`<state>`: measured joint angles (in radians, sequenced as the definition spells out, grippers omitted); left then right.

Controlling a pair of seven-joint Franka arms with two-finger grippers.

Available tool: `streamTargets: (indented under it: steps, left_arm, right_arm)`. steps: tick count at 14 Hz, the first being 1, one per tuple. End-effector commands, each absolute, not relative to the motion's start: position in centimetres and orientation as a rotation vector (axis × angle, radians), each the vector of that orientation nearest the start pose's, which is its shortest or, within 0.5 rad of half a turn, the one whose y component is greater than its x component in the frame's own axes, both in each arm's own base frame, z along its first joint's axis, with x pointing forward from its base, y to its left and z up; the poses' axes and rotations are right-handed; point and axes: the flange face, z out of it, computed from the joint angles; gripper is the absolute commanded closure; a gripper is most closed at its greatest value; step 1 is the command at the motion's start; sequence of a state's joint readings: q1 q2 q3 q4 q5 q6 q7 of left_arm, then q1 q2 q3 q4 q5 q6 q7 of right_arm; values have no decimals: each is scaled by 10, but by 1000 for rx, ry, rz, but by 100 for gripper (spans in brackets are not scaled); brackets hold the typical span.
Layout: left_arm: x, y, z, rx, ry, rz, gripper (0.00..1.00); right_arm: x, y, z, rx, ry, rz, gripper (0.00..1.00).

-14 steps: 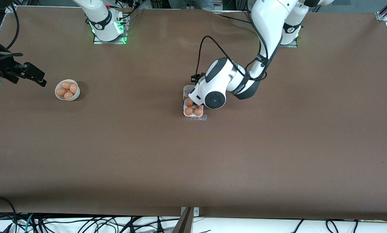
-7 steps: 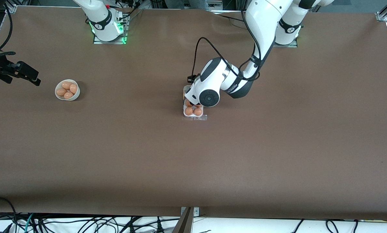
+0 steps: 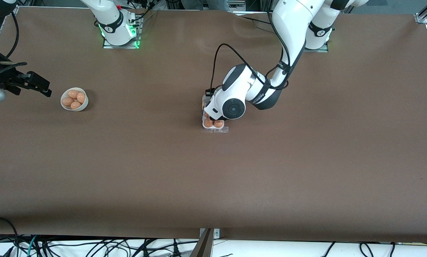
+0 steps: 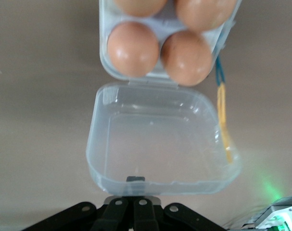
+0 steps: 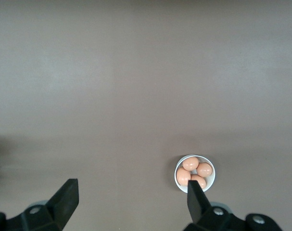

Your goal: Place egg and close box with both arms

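The box (image 4: pixel 105 57), a clear plastic egg carton, sits mid-table with an egg in each of its cells (image 4: pixel 133 49). Its transparent lid (image 4: pixel 155 139) lies open and flat beside the tray. My left gripper (image 4: pixel 136 185) is shut, its tip at the lid's free edge. In the front view the left arm's wrist (image 3: pixel 231 107) hangs over the box (image 3: pixel 215 129), so only two eggs (image 3: pixel 208 123) show. My right gripper (image 3: pixel 44 87) is open and empty in the air at the right arm's end of the table, beside a white bowl (image 3: pixel 74 99).
The white bowl (image 5: pixel 208 183) holds several more brown eggs (image 5: pixel 190 163). A yellow and blue cord (image 4: pixel 222 110) lies beside the box. A black cable (image 3: pixel 217 60) loops over the table by the left wrist.
The left wrist has moved over the box toward the front camera, hiding more of the eggs. The right gripper drifted away from the bowl, then back.
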<state>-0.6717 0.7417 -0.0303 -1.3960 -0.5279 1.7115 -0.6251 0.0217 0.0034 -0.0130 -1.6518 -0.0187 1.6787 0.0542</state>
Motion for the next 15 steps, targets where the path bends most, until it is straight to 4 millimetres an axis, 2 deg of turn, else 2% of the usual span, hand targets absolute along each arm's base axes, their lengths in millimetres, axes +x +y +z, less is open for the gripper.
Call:
streamTargets:
  steps: [1, 4, 5, 7, 8, 9, 11, 12, 13, 14, 15]
  left_arm:
    - [513, -476, 261, -3177, -250, 1004, 97]
    - [530, -474, 269, -3243, -288, 892, 97]
    - [538, -467, 270, -3252, -312, 859, 97]
    - [561, -456, 289, -3290, -337, 773, 96]
    - [570, -447, 294, -3293, -353, 742, 92]
    - [578, -439, 302, -3293, -357, 692, 83]
    - [597, -419, 330, -3265, -323, 525, 51]
    - [608, -399, 347, -3231, -318, 458, 35]
    - [620, -376, 368, -3209, -307, 405, 24]
    - [626, -359, 398, -3208, -205, 349, 16]
    - [634, -337, 419, -3199, -129, 315, 9]
  right_arm:
    - [560, 3, 598, -3168, 40, -35, 0]
    - [560, 3, 597, -3168, 40, -33, 0]
    - [560, 4, 597, -3165, 43, -30, 0]
    - [560, 3, 597, -3167, 40, -33, 0]
    - [560, 3, 597, -3167, 40, -30, 0]
    - [560, 3, 597, -3167, 43, -33, 0]
    - [560, 3, 597, -3167, 40, -33, 0]
    - [560, 3, 597, -3167, 40, -33, 0]
    - [560, 3, 597, -3167, 40, -33, 0]
    - [560, 3, 598, -3167, 40, -35, 0]
    - [560, 3, 597, -3167, 40, -33, 0]
